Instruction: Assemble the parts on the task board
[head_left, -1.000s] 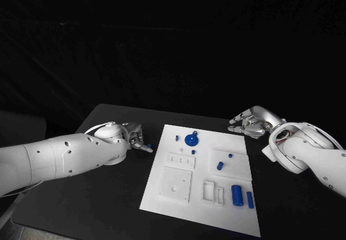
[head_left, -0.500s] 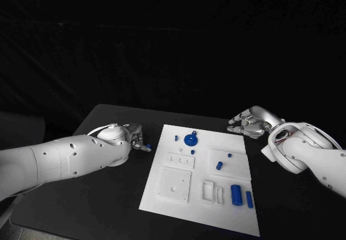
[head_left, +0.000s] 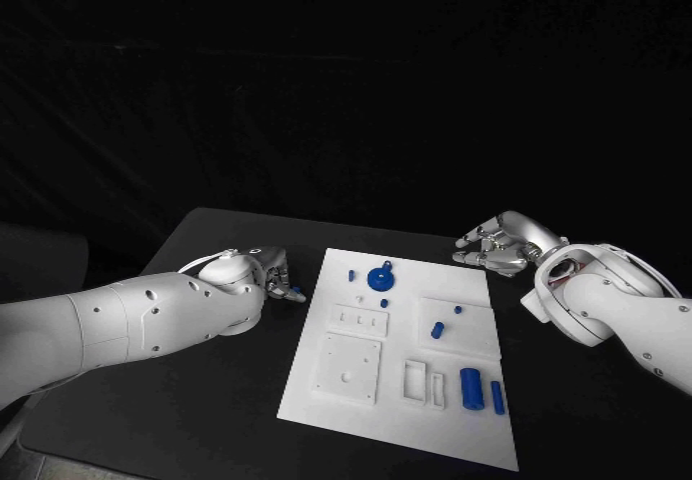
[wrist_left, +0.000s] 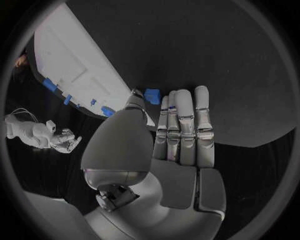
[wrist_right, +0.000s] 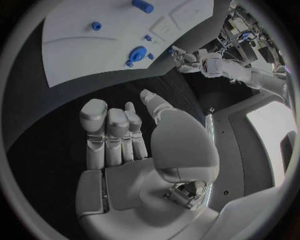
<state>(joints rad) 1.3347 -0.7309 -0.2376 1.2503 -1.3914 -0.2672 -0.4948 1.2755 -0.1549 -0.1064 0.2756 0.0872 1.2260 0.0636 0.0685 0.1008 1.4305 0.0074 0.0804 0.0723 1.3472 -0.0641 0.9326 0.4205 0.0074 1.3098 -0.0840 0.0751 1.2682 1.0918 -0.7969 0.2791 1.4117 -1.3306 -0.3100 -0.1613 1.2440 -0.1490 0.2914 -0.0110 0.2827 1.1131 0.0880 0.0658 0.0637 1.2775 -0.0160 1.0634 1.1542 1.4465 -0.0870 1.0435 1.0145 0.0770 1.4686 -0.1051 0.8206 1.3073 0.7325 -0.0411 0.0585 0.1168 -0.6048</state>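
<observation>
The board (head_left: 397, 355) lies in the middle of the black desk (head_left: 202, 400), a white plate with recessed outlines. On it sit several blue parts: a round disc (head_left: 382, 278) near its far edge, a small peg (head_left: 351, 273) just left of the disc, another small peg (head_left: 384, 302) just on the near side of the disc, a short cylinder (head_left: 438, 330) and a tiny stud (head_left: 457, 310) toward the right side, and a larger cylinder (head_left: 472, 387) beside a slim pin (head_left: 498, 397) near the right front corner.

The left hand (head_left: 267, 275) hovers just off the board's left edge, near its far corner. It is about to pinch a small blue part (wrist_left: 152, 95) between the thumb and the fingertips; in the left wrist view the other fingers (wrist_left: 187, 127) lie straight and pressed together, the blue piece at their tips.

The right hand (head_left: 498, 245) sits beyond the board's far right corner, apart from it. Its fingers (wrist_right: 109, 132) are curled in toward the palm with nothing in them, and the thumb lies alongside.
</observation>
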